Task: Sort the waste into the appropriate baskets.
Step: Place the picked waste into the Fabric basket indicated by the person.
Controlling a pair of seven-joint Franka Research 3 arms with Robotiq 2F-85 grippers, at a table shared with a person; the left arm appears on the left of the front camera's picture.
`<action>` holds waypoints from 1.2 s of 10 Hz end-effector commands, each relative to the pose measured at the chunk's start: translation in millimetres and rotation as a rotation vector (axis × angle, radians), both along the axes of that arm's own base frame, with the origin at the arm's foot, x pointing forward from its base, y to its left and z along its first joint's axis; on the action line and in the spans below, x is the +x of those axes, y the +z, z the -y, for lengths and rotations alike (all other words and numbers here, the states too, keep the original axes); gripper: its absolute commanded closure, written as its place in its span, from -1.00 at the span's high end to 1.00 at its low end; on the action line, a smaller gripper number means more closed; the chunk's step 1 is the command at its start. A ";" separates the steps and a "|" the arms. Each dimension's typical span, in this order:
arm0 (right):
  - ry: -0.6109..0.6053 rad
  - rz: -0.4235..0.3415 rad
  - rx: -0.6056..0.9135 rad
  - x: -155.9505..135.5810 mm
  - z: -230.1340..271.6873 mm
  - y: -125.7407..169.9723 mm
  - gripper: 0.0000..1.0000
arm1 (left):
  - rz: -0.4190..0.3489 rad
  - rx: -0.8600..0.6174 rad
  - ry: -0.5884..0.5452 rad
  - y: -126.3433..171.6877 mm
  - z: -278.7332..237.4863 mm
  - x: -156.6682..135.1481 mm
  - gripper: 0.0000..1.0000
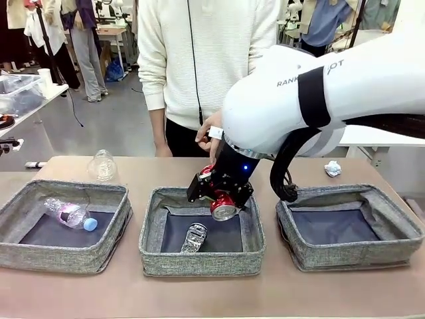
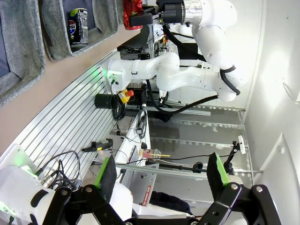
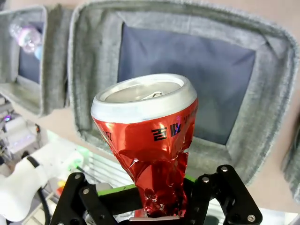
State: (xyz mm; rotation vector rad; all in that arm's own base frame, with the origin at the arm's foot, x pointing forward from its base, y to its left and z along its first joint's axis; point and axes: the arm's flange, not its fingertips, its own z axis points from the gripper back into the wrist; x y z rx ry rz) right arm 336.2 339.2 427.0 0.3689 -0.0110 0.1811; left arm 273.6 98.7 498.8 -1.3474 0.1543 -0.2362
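Red soda can [image 3: 145, 122] sits pinched in the right end effector [image 3: 151, 193] above the middle basket [image 1: 199, 262].

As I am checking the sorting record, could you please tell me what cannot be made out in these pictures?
Front view: the right arm hides most of the person's hand.
Right wrist view: the red soda can, gripped by the right tool, hides part of the floor of the middle basket.
Left wrist view: the top edge cuts off the red soda can.
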 end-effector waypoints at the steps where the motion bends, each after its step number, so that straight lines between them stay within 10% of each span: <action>1: 0.029 -0.015 0.035 -1.6 1.2 1.3 -1.00 | 0.005 -0.002 0.000 1.4 -0.2 -1.4 1.00; 2: 0.031 -0.020 0.033 -2.0 1.0 1.2 -0.87 | 0.005 -0.002 0.000 1.4 -0.2 -1.4 1.00; 3: 0.035 -0.025 0.032 -2.3 0.8 1.4 -0.01 | 0.005 -0.002 0.000 1.4 -0.2 -1.4 1.00; 4: 0.040 -0.028 0.032 -2.5 0.7 1.5 0.23 | 0.005 -0.002 0.000 1.4 -0.2 -1.4 1.00; 5: 0.040 -0.032 0.030 -2.8 0.6 1.5 1.00 | 0.005 -0.002 0.000 1.4 -0.2 -1.4 1.00; 6: 0.042 -0.033 0.026 -3.1 0.5 1.4 0.24 | 0.005 -0.002 0.000 1.4 -0.2 -1.4 1.00; 7: 0.043 -0.035 0.024 -3.2 0.6 1.3 1.00 | 0.005 -0.002 0.000 1.4 -0.2 -1.4 1.00; 12: 0.013 -0.026 0.029 -2.9 2.8 1.8 1.00 | 0.005 -0.002 0.000 1.4 -0.2 -1.4 1.00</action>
